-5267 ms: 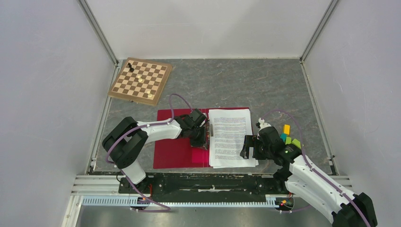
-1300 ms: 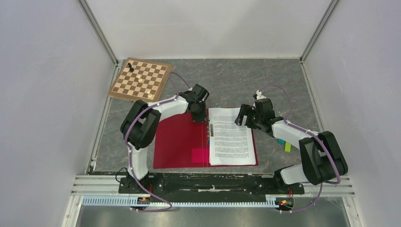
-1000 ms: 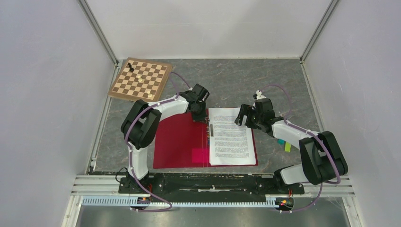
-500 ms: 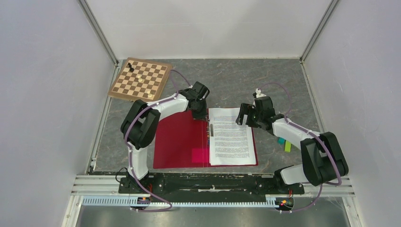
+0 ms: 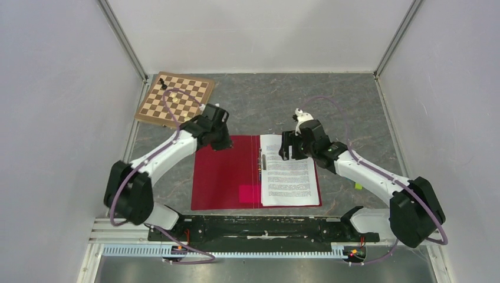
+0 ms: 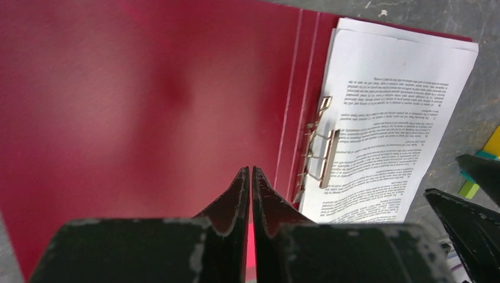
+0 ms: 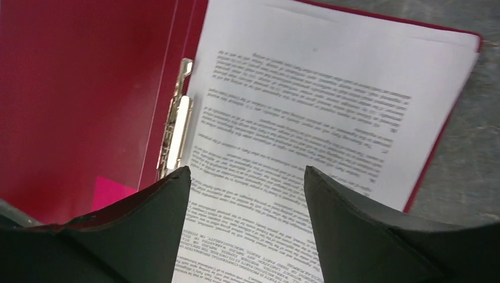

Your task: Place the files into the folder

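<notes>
The red folder (image 5: 224, 174) lies open and flat on the table, its metal clip (image 5: 262, 164) along the spine. The files (image 5: 290, 174), printed sheets, lie stacked on its right half, left edge by the clip (image 7: 177, 132). My left gripper (image 5: 222, 142) hovers over the far left corner of the folder (image 6: 118, 88), its jaws shut with nothing between them (image 6: 249, 171). Over the far end of the files (image 7: 318, 100), my right gripper (image 5: 287, 152) stands open (image 7: 246, 172), holding nothing. A pink patch (image 7: 115, 191) shows inside the left half.
A brown-and-white chessboard (image 5: 176, 100) with a few pieces sits at the back left. A small green block (image 5: 358, 186) peeks out beside my right arm. Grey walls close in the table on three sides.
My left arm swung left, from the folder's spine to above its far left corner. The right gripper moved left over the top of the files, and its jaws narrowed slightly.
</notes>
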